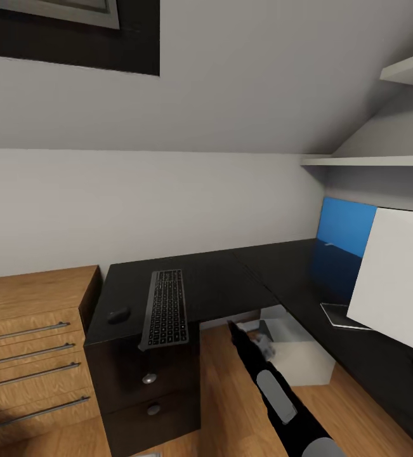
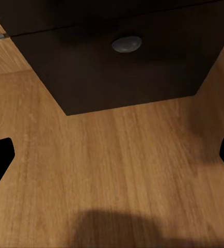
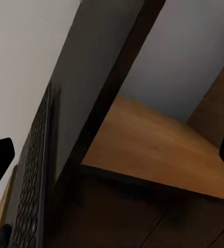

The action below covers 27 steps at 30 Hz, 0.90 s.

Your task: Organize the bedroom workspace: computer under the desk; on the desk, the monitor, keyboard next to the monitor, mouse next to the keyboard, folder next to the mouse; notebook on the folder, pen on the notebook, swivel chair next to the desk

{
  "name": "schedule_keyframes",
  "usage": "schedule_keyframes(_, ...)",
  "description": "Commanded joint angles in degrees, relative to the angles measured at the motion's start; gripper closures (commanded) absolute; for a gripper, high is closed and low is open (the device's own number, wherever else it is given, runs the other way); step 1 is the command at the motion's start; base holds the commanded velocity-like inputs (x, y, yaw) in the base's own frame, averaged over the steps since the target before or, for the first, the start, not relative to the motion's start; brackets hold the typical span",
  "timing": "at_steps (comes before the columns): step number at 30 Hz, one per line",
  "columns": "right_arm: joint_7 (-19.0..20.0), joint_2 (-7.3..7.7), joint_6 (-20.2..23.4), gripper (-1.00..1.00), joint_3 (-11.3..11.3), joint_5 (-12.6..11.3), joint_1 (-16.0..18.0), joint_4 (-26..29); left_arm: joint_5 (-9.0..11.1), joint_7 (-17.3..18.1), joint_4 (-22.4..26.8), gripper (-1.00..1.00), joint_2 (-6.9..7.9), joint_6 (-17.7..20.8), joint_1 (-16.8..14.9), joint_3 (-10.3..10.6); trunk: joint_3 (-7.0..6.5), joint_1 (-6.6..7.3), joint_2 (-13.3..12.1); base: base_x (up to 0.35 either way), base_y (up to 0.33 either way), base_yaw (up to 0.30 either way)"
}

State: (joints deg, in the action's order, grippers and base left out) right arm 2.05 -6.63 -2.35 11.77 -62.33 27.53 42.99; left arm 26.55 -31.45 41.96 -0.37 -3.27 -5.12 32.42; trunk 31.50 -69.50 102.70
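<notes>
Starting on the left, there's a light wooden chest of drawers (image 1: 32,343) with long metal handles, pushed right up against the end of the desk (image 1: 225,279). The desk is that glossy black L-shaped one, with black drawers (image 1: 149,387) and round silver knobs under its left end. Sitting on that end is a small dark mouse (image 1: 118,314), and just beside it to the right lies the keyboard (image 1: 166,308), pointing away from the front edge with its near end slightly over the lip.

The left gripper (image 2: 112,155) is hanging low over the wooden floor (image 2: 117,170) near the bottom drawer, fingertips set wide apart, nothing between them.

Moving right, the robot's right arm (image 1: 276,387) reaches toward the gap under the desk corner. The right gripper (image 3: 112,160) is also spread wide, gripping nothing, looking up along the desk edge past the keyboard.

Under the desk sits the light grey computer (image 1: 295,355) on the floor. Far right, the monitor (image 1: 396,285) stands on the desk showing its white back, with a blue wall panel (image 1: 346,225) behind it and white shelves (image 1: 371,160) above.
</notes>
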Motion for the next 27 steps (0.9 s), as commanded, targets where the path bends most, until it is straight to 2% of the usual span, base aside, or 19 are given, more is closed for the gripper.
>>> schedule_keyframes(1, -1.49, 0.01, -1.51, -1.0, 0.44, 1.76, 0.07, -0.04, 0.6, -0.36, -0.01, -1.0, 0.04, -0.34, -0.07, 0.32, 0.06, 0.01, 0.03, 0.0, 0.0, 0.0)
schedule_keyframes(2, -2.99, -0.02, -2.6, -1.0, 0.74, 4.36, 0.08, -0.03, 0.6, -0.36, -0.01, -1.0, 0.04, -0.34, -0.07, 0.31, 0.06, 0.01, 0.03, 0.0, 0.0, 0.0)
schedule_keyframes(3, -5.82, -0.13, -4.53, -1.0, 1.28, 10.33, 0.13, -0.02, 0.6, -0.36, -0.02, -1.0, 0.03, -0.34, -0.07, 0.3, 0.06, 0.01, 0.03, 0.0, 0.0, 0.0)
schedule_keyframes(6, -10.56, -0.42, -7.0, -1.0, 1.78, 20.81, 0.18, -0.11, 0.6, -0.36, -0.03, -1.0, 0.05, -0.34, -0.07, 0.31, 0.06, 0.01, 0.03, 0.0, 0.0, 0.0)
schedule_keyframes(7, -14.37, -0.67, -8.39, -1.0, 1.96, 28.15, 0.2, -0.22, 0.61, -0.36, -0.03, -1.0, 0.06, -0.34, -0.07, 0.31, 0.06, 0.01, 0.03, 0.0, 0.0, 0.0)
schedule_keyframes(9, -18.62, -0.91, -9.82, -1.0, 2.11, 35.57, 0.22, -0.33, 0.61, -0.36, -0.04, -1.0, 0.06, -0.33, -0.07, 0.31, 0.06, 0.01, 0.03, 0.0, 0.0, 0.0)
schedule_keyframes(10, -22.72, -1.09, -11.45, -1.0, 2.23, 42.47, 0.22, -0.42, 0.61, -0.36, -0.04, -1.0, 0.05, -0.33, -0.07, 0.32, 0.06, 0.01, 0.03, 0.0, 0.0, 0.0)
schedule_keyframes(11, -24.56, -1.17, -12.35, -1.0, 2.27, 45.48, 0.21, -0.42, 0.61, -0.36, -0.04, -1.0, 0.06, -0.33, -0.07, 0.33, 0.06, 0.01, 0.03, 0.0, 0.0, 0.0)
schedule_keyframes(12, -27.73, -1.29, -14.34, -1.0, 2.34, 50.32, 0.2, -0.43, 0.61, -0.36, -0.04, -1.0, 0.04, -0.33, -0.07, 0.31, 0.06, 0.01, 0.03, 0.0, 0.0, 0.0)
schedule_keyframes(14, -30.35, -1.38, -16.59, -1.0, 2.41, 53.54, 0.2, -0.44, 0.61, -0.36, -0.04, -1.0, 0.07, -0.33, -0.07, 0.31, 0.06, 0.01, 0.03, 0.0, 0.0, 0.0)
schedule_keyframes(16, -32.44, -1.66, -18.77, -1.0, 2.46, 55.6, 0.2, -0.39, 0.59, -0.36, -0.04, -1.0, 0.08, -0.33, -0.07, 0.3, 0.06, 0.01, 0.03, 0.0, 0.0, 0.0)
schedule_keyframes(17, -34.08, -2.29, -20.57, -1.0, 2.49, 56.91, 0.19, -0.28, 0.56, -0.36, -0.04, -1.0, 0.09, -0.33, -0.07, 0.29, 0.06, 0.01, 0.03, 0.0, 0.0, 0.0)
schedule_keyframes(20, -35.49, -3.37, -22.07, -1.0, 2.62, 58.14, 0.22, -0.3, 0.54, -0.36, -0.04, -1.0, 0.1, -0.33, -0.07, 0.29, 0.06, 0.01, 0.03, 0.0, 0.0, 0.0)
schedule_keyframes(22, -36.21, -3.37, -22.18, -1.0, 3.24, 58.84, 0.22, -0.5, 0.53, -0.36, -0.04, -1.0, 0.1, -0.33, -0.07, 0.28, 0.06, 0.01, 0.03, 0.0, 0.0, 0.0)
schedule_keyframes(24, -36.54, -3.37, -21.12, -1.0, 4.21, 59.1, 0.21, -0.51, 0.53, -0.36, -0.04, -1.0, 0.11, -0.33, -0.07, 0.28, 0.06, 0.01, 0.03, 0.0, 0.0, 0.0)
schedule_keyframes(26, -36.98, -3.37, -17.57, -1.0, 5.81, 59.23, 0.19, -0.2, 0.52, -0.36, -0.04, -1.0, 0.12, -0.38, -0.07, 0.28, 0.06, 0.01, 0.03, 0.0, 0.0, 0.0)
schedule_keyframes(27, -37.25, -3.37, -11.6, -1.0, 6.67, 59.21, 0.22, 0.94, 0.52, -0.36, -0.04, -1.0, 0.16, -0.4, -0.07, 0.28, 0.06, 0.01, 0.03, 0.0, 0.0, 0.0)
